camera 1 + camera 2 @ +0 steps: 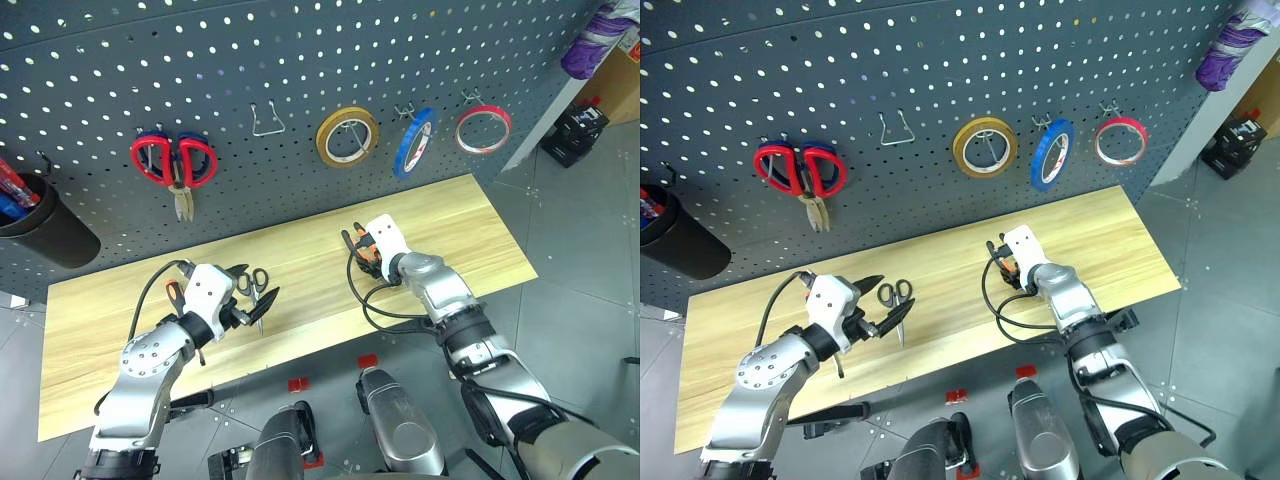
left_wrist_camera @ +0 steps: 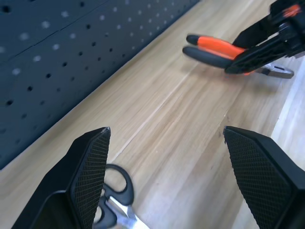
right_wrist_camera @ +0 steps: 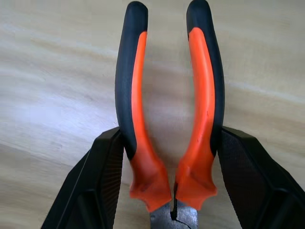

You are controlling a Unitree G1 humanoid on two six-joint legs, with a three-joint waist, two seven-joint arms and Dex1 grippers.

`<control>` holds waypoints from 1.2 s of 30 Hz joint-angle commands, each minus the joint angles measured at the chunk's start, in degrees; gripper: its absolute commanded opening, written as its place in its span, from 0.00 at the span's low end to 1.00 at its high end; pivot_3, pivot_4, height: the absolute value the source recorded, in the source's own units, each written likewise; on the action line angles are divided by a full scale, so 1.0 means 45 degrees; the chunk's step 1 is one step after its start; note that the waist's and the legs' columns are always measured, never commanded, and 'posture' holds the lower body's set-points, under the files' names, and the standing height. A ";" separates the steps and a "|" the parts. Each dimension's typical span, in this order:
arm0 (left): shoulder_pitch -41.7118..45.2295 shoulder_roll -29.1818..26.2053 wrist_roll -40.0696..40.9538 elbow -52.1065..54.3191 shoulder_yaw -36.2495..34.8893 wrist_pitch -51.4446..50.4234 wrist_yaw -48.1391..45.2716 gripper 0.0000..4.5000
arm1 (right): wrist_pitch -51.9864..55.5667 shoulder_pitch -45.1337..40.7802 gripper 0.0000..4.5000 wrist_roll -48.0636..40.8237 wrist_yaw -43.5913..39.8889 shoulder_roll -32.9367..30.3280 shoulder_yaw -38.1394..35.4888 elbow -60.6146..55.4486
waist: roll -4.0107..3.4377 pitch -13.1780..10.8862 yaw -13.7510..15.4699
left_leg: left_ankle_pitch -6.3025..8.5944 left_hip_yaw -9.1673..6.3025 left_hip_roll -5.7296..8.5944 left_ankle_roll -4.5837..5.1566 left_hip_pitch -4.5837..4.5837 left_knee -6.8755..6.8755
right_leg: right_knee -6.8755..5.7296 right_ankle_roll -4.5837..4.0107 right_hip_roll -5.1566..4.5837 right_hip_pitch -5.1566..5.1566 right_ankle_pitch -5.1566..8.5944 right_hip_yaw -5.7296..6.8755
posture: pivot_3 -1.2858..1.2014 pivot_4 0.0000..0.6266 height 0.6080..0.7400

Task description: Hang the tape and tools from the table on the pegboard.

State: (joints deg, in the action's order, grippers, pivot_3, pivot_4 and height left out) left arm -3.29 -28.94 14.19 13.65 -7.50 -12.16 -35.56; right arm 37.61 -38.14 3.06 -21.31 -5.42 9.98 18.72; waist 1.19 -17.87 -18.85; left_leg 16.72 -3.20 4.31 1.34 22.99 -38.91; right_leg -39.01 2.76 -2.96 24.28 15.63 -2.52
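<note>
Gripping pliers, right hand; left hand open beside scissors.

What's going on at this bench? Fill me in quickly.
The right gripper has closed on the orange-and-black-handled pliers over the light wooden table. The left gripper hangs open beside the small black-handled scissors, which lie on the table. The thin red tape ring already hangs on the dark grey pegboard, next to a blue roll and a yellow roll.

Workshop, tool pegboard, wooden table
</note>
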 commanded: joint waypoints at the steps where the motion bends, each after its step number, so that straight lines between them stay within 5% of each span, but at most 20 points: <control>1: -0.0594 0.0095 0.0754 0.1257 -0.0738 -0.0378 0.0261 0.89 | -0.0050 0.0882 0.59 -0.0708 -0.0207 0.0293 0.0078 -0.4478 | -0.0001 0.0000 0.0059 | 0.0002 -0.0001 0.0001 0.0001 -0.0002 0.0002 | -0.0002 0.0000 0.0000 0.0000 0.0000 -0.0002 | 0.38 0.47 1.00; 5: -0.0871 0.0351 0.1476 0.2487 -0.1249 -0.1145 0.0849 0.89 | -0.1227 0.1470 0.59 -0.0930 0.0909 0.1646 0.0183 -0.7273 | 0.0001 -0.0001 0.0227 | 0.0001 -0.0002 -0.0005 0.0000 -0.0008 0.0003 | -0.0009 0.0000 0.0003 0.0002 0.0000 -0.0002 | 0.39 0.48 1.00; 9: -0.0560 0.0417 0.3082 0.3825 -0.1971 -0.2748 0.1491 0.89 | -0.2985 0.0466 0.59 -0.0871 0.1780 0.3011 0.0296 -0.7376 | 0.0002 -0.0001 0.0447 | -0.0004 -0.0006 -0.0004 -0.0008 -0.0014 0.0000 | -0.0010 -0.0002 0.0005 0.0003 -0.0001 0.0001 | 0.40 0.48 1.00; 15: 0.0812 -0.0726 0.4827 0.5107 -0.2422 -0.5174 0.1974 0.89 | -0.7295 -0.3660 0.59 -0.0998 0.2951 0.3770 -0.0617 -0.3092 | 0.0005 -0.0004 0.0962 | -0.0022 -0.0009 -0.0002 -0.0037 -0.0021 -0.0006 | -0.0011 -0.0011 0.0005 0.0005 -0.0008 0.0020 | 0.42 0.49 1.00; 24: 0.2520 -0.1042 0.5074 0.5523 -0.2082 -0.6123 0.2908 0.89 | -1.1902 -0.7742 0.59 -0.1207 0.3694 0.3569 -0.1843 0.3958 | 0.0006 -0.0008 0.1055 | -0.0044 -0.0005 -0.0003 -0.0077 -0.0018 0.0008 | -0.0008 -0.0060 0.0005 0.0021 -0.0036 0.0051 | 0.44 0.49 1.00; 36: 0.2462 -0.0887 0.4396 0.5113 -0.1672 -0.5578 0.2926 0.89 | -1.4622 -0.7396 0.59 0.0166 0.4751 0.3348 -0.1504 0.8721 | 0.0007 -0.0008 0.1408 | -0.0107 0.0010 -0.0028 -0.0114 -0.0040 0.0002 | -0.0024 -0.0117 0.0016 0.0013 -0.0088 0.0068 | 0.44 0.49 1.00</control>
State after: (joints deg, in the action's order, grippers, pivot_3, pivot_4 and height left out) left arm 7.98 -32.90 34.78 35.91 -14.89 -39.08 -22.17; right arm -25.96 -71.35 2.86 -0.61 9.11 2.39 58.73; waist 1.22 -17.91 -12.51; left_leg 16.22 -3.16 4.17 0.81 22.81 -38.90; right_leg -39.12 2.23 -2.88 24.34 15.23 -2.20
